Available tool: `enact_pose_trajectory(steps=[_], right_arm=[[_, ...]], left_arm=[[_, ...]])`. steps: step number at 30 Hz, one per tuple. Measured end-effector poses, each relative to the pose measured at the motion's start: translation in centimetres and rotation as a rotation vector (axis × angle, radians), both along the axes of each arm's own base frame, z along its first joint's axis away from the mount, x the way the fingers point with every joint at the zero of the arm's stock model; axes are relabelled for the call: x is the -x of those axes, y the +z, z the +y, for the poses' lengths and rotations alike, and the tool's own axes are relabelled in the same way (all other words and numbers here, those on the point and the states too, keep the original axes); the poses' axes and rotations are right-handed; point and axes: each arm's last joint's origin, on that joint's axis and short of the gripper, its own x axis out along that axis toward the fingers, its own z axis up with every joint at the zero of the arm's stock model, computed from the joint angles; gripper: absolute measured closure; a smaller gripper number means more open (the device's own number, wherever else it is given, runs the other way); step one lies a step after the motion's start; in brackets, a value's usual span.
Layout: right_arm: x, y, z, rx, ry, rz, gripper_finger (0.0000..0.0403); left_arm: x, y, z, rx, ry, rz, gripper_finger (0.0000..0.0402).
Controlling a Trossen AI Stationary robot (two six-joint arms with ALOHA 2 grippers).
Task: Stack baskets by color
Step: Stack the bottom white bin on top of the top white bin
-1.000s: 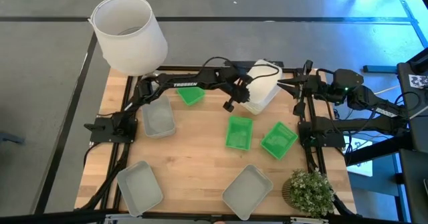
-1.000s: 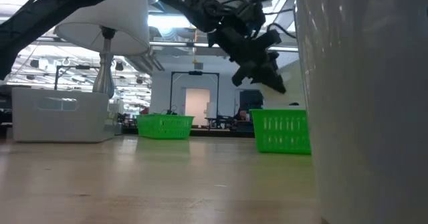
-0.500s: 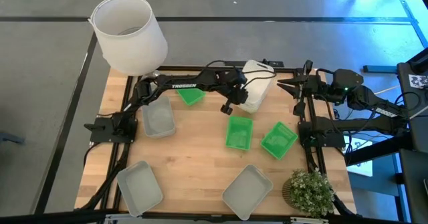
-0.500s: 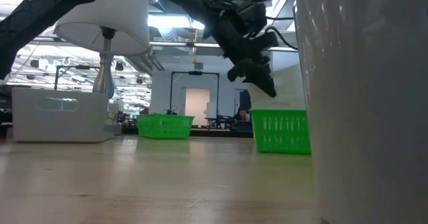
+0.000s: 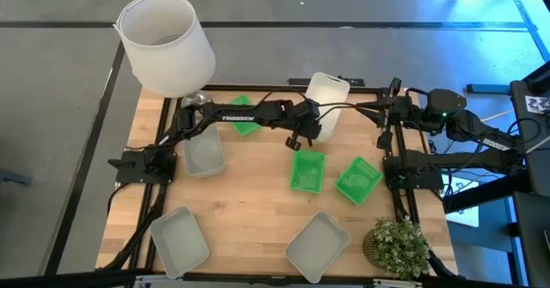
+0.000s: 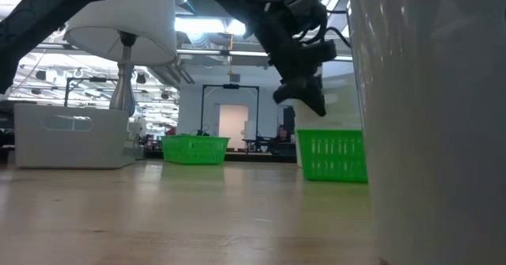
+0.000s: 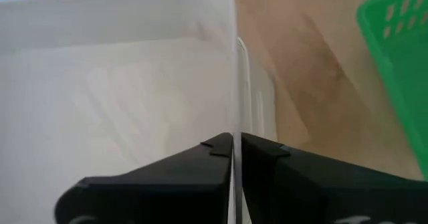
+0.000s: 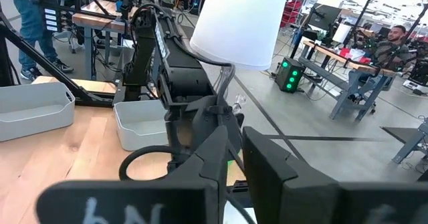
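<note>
**High view: left end effector pinching a white basket wall, lifted and tilted**

High view: left end effector [image 5: 311, 123] reaches across the far middle of the worktop [image 5: 249, 211], clamped on the rim of a white basket [image 5: 327, 96] that is tipped up near the far edge. The left wrist view shows its fingers [image 7: 200, 158] pressed together on the thin white wall. Whether more white baskets are nested in it cannot be told.

Green baskets: one [image 5: 243, 119] far-left of centre beside the left arm, one [image 5: 307, 170] mid-worktop, one [image 5: 357, 180] just right of it, angled, not touching.

Grey baskets: one [image 5: 204, 153] on the left side, one [image 5: 180, 240] at the near-left corner, one [image 5: 317, 246] near centre-right.

Right end effector [image 5: 368, 109] waits at the far right edge, fingers nearly together, holding nothing.

White lampshade [image 5: 165, 43] overhangs the far-left corner. Small potted plant [image 5: 397, 247] sits at the near-right corner.
</note>
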Motion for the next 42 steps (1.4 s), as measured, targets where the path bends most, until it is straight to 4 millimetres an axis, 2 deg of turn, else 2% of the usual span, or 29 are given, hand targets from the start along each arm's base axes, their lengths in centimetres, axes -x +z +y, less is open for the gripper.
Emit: enact_pose_trajectory(steps=[11, 16, 26, 35, 42], right_arm=[[0.0, 0.0, 0.0, -0.026, -0.002, -0.008, 0.0354], [0.0, 0.0, 0.0, -0.025, -0.002, -0.008, 0.0354], [0.0, 0.0, 0.0, -0.025, -0.002, -0.008, 0.0354], [0.0, 0.0, 0.0, -0.029, -0.003, -0.009, 0.0354], [0.0, 0.1, 0.0, -0.028, -0.002, -0.017, 0.0354]], left_arm=[[0.4, 0.0, 1.7, 0.165, -0.003, -0.040, 0.0401], [0.4, 0.0, 1.8, 0.149, 0.044, -0.045, 0.0401], [0.5, -0.2, 1.5, 0.185, 0.011, -0.020, 0.0401], [0.5, -0.5, 1.2, 0.083, -0.106, 0.019, 0.0401], [0.4, -0.5, 1.2, 0.082, -0.080, 0.017, 0.0401]])
